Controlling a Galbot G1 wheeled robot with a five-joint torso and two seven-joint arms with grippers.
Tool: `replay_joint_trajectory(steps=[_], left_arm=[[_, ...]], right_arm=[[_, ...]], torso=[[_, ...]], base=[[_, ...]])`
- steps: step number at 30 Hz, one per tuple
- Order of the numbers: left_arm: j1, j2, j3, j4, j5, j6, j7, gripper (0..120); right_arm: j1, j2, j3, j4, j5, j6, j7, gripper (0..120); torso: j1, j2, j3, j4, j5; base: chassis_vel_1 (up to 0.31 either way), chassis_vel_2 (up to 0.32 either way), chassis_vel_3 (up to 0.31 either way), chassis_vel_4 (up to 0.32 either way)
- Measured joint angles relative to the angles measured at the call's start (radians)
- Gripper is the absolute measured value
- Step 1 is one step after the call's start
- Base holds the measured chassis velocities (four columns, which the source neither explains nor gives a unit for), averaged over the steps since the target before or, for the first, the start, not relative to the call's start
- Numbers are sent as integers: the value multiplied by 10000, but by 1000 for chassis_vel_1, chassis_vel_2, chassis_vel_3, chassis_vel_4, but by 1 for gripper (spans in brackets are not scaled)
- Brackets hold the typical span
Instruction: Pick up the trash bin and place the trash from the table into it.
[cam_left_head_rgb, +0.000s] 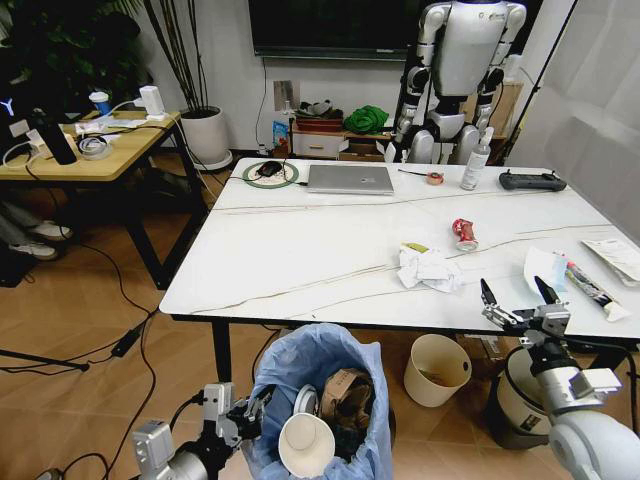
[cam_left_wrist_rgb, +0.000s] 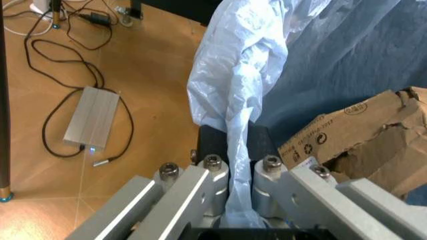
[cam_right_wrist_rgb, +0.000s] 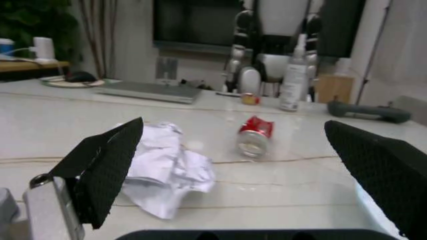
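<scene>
The trash bin (cam_left_head_rgb: 320, 395), lined with a light-blue bag (cam_left_wrist_rgb: 240, 75), hangs just before the table's front edge (cam_left_head_rgb: 300, 320). My left gripper (cam_left_head_rgb: 250, 408) (cam_left_wrist_rgb: 239, 150) is shut on its rim, the bag pinched between the pads. Brown cardboard (cam_left_wrist_rgb: 360, 135) and a paper cup (cam_left_head_rgb: 305, 442) lie inside. On the table rest crumpled white paper (cam_left_head_rgb: 428, 268) (cam_right_wrist_rgb: 167, 165), a crushed red can (cam_left_head_rgb: 464, 234) (cam_right_wrist_rgb: 253, 135), a white sheet (cam_left_head_rgb: 545, 268) and a tube-like wrapper (cam_left_head_rgb: 590, 285). My right gripper (cam_left_head_rgb: 518, 295) (cam_right_wrist_rgb: 247, 170) stands open at the front edge, right of the crumpled paper, holding nothing.
A silver laptop (cam_left_head_rgb: 350, 178), spray bottle (cam_left_head_rgb: 475, 160), tape roll (cam_left_head_rgb: 434, 178) and black controller (cam_left_head_rgb: 532, 181) line the table's far side. A cream bucket (cam_left_head_rgb: 437, 368) and a grey-black bin (cam_left_head_rgb: 515, 390) stand under it. A wood desk (cam_left_head_rgb: 90, 150) is far left; cables cross the floor.
</scene>
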Motion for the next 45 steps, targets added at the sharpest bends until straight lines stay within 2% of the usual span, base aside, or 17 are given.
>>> replay_joint_trajectory(steps=[5, 10, 12, 16, 20, 23, 30, 45], left_arm=[[60, -62, -33, 2, 20, -1, -5, 0], [107, -229, -55, 66, 104, -1, -6, 0], [107, -273, -58, 80, 113, -1, -5, 0], [99, -406, -100, 133, 147, 0, -5, 0], [97, -506, -140, 156, 161, 7, -6, 0], [96, -589, -160, 206, 187, 12, -6, 0], [16, -648, -163, 301, 190, 20, -9, 0], [-160, -564, -149, 381, 45, 51, -91, 0]], right_arm=[[355, -615, -381, 54, 543, -604, -620, 100], [873, -1927, -1431, -215, 1155, -1155, -681, 100], [1038, -2072, -1595, -263, 1348, -1244, -651, 100], [2346, -2704, -2660, -690, 2016, -1757, -82, 100], [3336, -2984, -3441, -1049, 2143, -1990, 496, 100], [4122, -3073, -4047, -1228, 2690, -2380, 970, 100], [4957, -2917, -4588, -1462, 3512, -2900, 1429, 100], [5369, -2589, -4963, -2039, 3736, -3184, 1447, 100]], torso=[[0, 0, 0, 5, 0], [0, 0, 0, 2, 2], [0, 0, 0, 1, 2], [0, 0, 1, 3, 1], [1, 0, 1, 4, 0], [1, -1, 1, 4, 1], [1, -1, 1, 4, 1], [1, -1, 0, 3, 0]], base=[[0, 0, 0, 0], [0, 0, 0, 0], [0, 0, 0, 0], [0, 0, 0, 0], [0, 0, 0, 0], [0, 0, 0, 0], [0, 0, 0, 0], [0, 0, 0, 0]])
